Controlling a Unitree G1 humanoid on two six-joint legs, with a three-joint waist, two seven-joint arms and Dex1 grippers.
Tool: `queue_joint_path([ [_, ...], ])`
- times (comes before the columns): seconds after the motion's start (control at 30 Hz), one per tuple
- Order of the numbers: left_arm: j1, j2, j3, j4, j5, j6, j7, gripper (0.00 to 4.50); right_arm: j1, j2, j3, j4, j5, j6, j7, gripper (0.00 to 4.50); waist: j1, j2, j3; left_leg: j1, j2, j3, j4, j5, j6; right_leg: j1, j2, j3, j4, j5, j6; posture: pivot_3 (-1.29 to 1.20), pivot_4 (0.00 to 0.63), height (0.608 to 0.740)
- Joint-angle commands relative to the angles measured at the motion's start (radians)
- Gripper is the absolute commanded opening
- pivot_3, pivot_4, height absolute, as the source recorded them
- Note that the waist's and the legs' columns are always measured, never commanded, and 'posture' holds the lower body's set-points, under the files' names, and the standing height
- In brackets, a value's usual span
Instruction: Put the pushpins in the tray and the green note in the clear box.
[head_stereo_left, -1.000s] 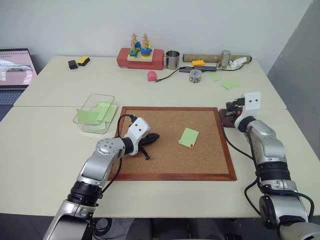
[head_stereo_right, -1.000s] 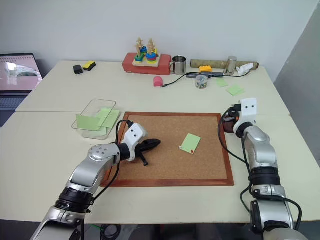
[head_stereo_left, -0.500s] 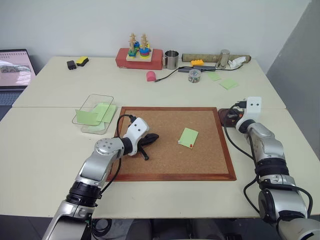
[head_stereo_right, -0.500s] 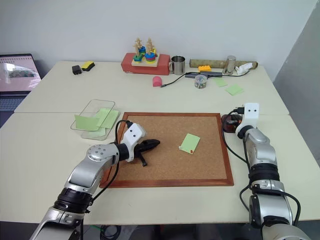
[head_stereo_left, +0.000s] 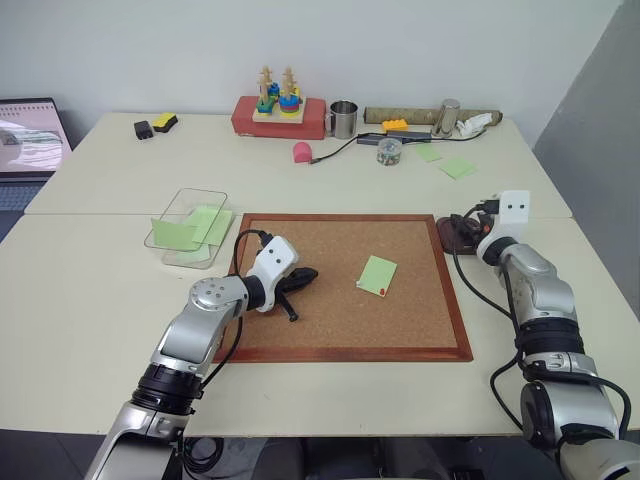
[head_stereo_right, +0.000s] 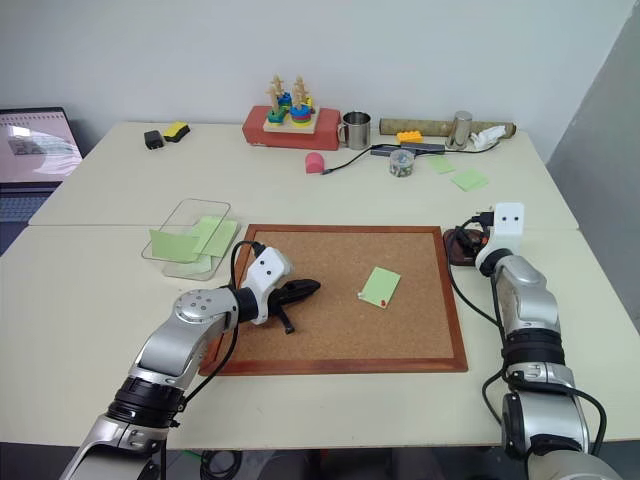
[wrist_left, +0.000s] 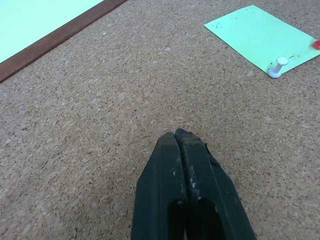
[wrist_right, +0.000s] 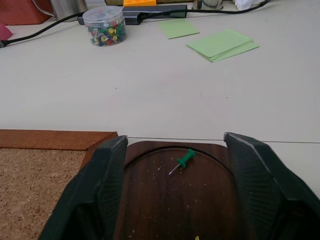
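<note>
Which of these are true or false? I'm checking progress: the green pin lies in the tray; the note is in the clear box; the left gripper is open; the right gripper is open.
1. The green pin lies in the tray: true.
2. The note is in the clear box: false, it lies on the cork board.
3. The left gripper is open: false, shut.
4. The right gripper is open: true.

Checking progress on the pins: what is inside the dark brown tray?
One green pushpin lies loose in the tray, with some pale specks. The right gripper, jaws open, hides the tray's side parts, so nothing there can be confirmed.
</note>
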Motion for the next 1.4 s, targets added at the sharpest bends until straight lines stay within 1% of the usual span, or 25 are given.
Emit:
queue_joint_path([
  [0.03, 0.024, -0.003, -0.034, -0.001, 0.013, 0.014, -0.012, 0.0, 0.024, -0.025, -0.009, -0.151, 0.048, 0.014, 0.07, 4.27, 0.0, 0.0, 0.0, 0.0, 0.0, 0.0, 0.0, 0.0, 0.0, 0.0, 0.0, 0.0, 0.0, 0.0, 0.0, 0.0, 0.15, 0.74],
  [0.07, 0.027, -0.003, -0.034, -0.003, 0.013, 0.014, -0.011, 0.0, 0.034, -0.031, -0.003, -0.179, 0.059, 0.029, 0.095, 4.47, 0.0, 0.0, 0.0, 0.0, 0.0, 0.0, 0.0, 0.0, 0.0, 0.0, 0.0, 0.0, 0.0, 0.0, 0.0, 0.0, 0.15, 0.74],
  [0.1, 0.03, -0.002, -0.034, -0.006, 0.013, 0.014, -0.012, 0.0, 0.051, -0.043, 0.01, -0.217, 0.073, 0.046, 0.137, 4.49, 0.001, 0.0, 0.0, 0.0, 0.0, 0.0, 0.0, 0.0, 0.0, 0.0, 0.0, 0.0, 0.0, 0.0, 0.0, 0.0, 0.15, 0.74],
  [0.13, 0.032, -0.002, -0.034, -0.008, 0.013, 0.014, -0.012, 0.0, 0.063, -0.053, 0.021, -0.245, 0.082, 0.057, 0.165, 4.49, 0.001, 0.0, 0.0, 0.0, 0.0, 0.0, 0.0, 0.0, 0.0, 0.0, 0.0, 0.0, 0.0, 0.0, 0.0, 0.0, 0.15, 0.74],
  [0.23, 0.034, -0.001, -0.033, -0.01, 0.012, 0.015, -0.013, 0.0, 0.131, -0.102, 0.081, -0.387, 0.16, 0.13, 0.345, 4.49, 0.001, 0.0, 0.0, 0.0, 0.0, 0.0, 0.0, 0.0, 0.0, 0.0, 0.0, 0.0, 0.0, 0.0, 0.0, 0.0, 0.15, 0.74],
  [0.33, 0.033, -0.001, -0.033, -0.008, 0.013, 0.014, -0.014, 0.0, 0.209, -0.159, 0.151, -0.509, 0.205, 0.17, 0.49, 4.49, 0.001, 0.0, 0.0, -0.001, 0.0, -0.001, 0.0, 0.0, 0.0, 0.0, 0.0, -0.001, -0.001, 0.0, 0.0, 0.0, 0.15, 0.74],
  [0.43, 0.031, -0.003, -0.034, -0.005, 0.013, 0.015, -0.015, 0.0, 0.263, -0.192, 0.201, -0.569, 0.204, 0.169, 0.557, 4.49, 0.002, 0.0, 0.0, -0.001, 0.0, -0.001, 0.0, 0.0, 0.0, 0.0, 0.0, -0.001, 0.0, 0.0, 0.0, 0.0, 0.15, 0.74],
  [0.63, 0.023, -0.007, -0.039, 0.001, 0.014, 0.015, -0.017, 0.0, 0.333, -0.185, 0.316, -0.597, 0.141, 0.099, 0.605, 4.49, 0.002, 0.0, 0.0, 0.0, 0.0, -0.001, 0.001, 0.0, 0.0, 0.001, 0.0, -0.001, 0.0, 0.0, 0.0, 0.0, 0.15, 0.74],
  [0.73, 0.02, -0.007, -0.04, 0.003, 0.014, 0.015, -0.019, 0.0, 0.336, -0.163, 0.354, -0.58, 0.105, 0.064, 0.594, 4.49, 0.002, 0.0, 0.0, 0.0, 0.0, -0.002, 0.001, 0.0, 0.0, 0.001, 0.0, -0.002, 0.0, 0.0, 0.0, 0.0, 0.15, 0.74],
  [0.8, 0.019, -0.006, -0.04, 0.003, 0.013, 0.017, -0.022, 0.0, 0.333, -0.128, 0.38, -0.561, 0.094, 0.054, 0.586, 4.49, 0.002, 0.0, 0.0, 0.0, 0.0, -0.002, 0.001, 0.0, 0.0, 0.001, 0.0, -0.002, 0.0, 0.0, 0.0, 0.0, 0.15, 0.74],
  [1.03, 0.019, 0.001, -0.042, -0.005, 0.011, 0.023, -0.024, 0.0, 0.316, -0.075, 0.396, -0.502, 0.069, 0.022, 0.586, 4.49, 0.004, 0.0, 0.0, 0.0, 0.0, -0.002, 0.001, 0.0, 0.0, 0.001, 0.0, -0.002, -0.001, 0.0, 0.0, 0.0, 0.15, 0.74],
  [1.1, 0.022, 0.002, -0.041, -0.009, 0.01, 0.025, -0.022, 0.0, 0.317, -0.068, 0.39, -0.494, 0.074, 0.025, 0.583, 4.13, 0.004, 0.0, 0.0, 0.0, 0.0, -0.002, 0.001, 0.0, 0.0, 0.001, 0.0, -0.002, -0.001, 0.0, 0.0, 0.0, 0.15, 0.74],
  [1.17, 0.024, 0.003, -0.04, -0.011, 0.01, 0.026, -0.021, 0.0, 0.319, -0.063, 0.385, -0.492, 0.081, 0.028, 0.583, 3.88, 0.004, 0.0, 0.0, 0.0, 0.0, -0.003, 0.001, 0.0, 0.0, 0.001, 0.0, -0.003, 0.0, 0.0, 0.0, 0.0, 0.15, 0.74],
  [1.2, 0.024, 0.003, -0.04, -0.012, 0.01, 0.026, -0.02, 0.0, 0.32, -0.062, 0.383, -0.491, 0.083, 0.029, 0.584, 3.58, 0.004, 0.0, 0.0, 0.0, 0.0, -0.003, 0.001, 0.0, 0.0, 0.001, 0.0, -0.003, 0.0, 0.0, 0.0, 0.0, 0.15, 0.74],
  [1.23, 0.025, 0.003, -0.039, -0.013, 0.009, 0.027, -0.02, 0.0, 0.32, -0.06, 0.381, -0.491, 0.086, 0.031, 0.585, 3.42, 0.004, 0.0, 0.0, 0.0, 0.0, -0.003, 0.001, 0.0, 0.0, 0.001, 0.0, -0.003, 0.0, 0.0, 0.0, 0.0, 0.15, 0.74],
  [1.4, 0.028, 0.004, -0.038, -0.016, 0.008, 0.029, -0.02, 0.0, 0.317, -0.056, 0.368, -0.489, 0.093, 0.037, 0.586, 2.32, 0.004, 0.0, 0.0, 0.0, 0.0, -0.003, 0.001, 0.0, 0.0, 0.001, 0.0, -0.003, -0.001, 0.0, 0.0, 0.0, 0.15, 0.74],
])
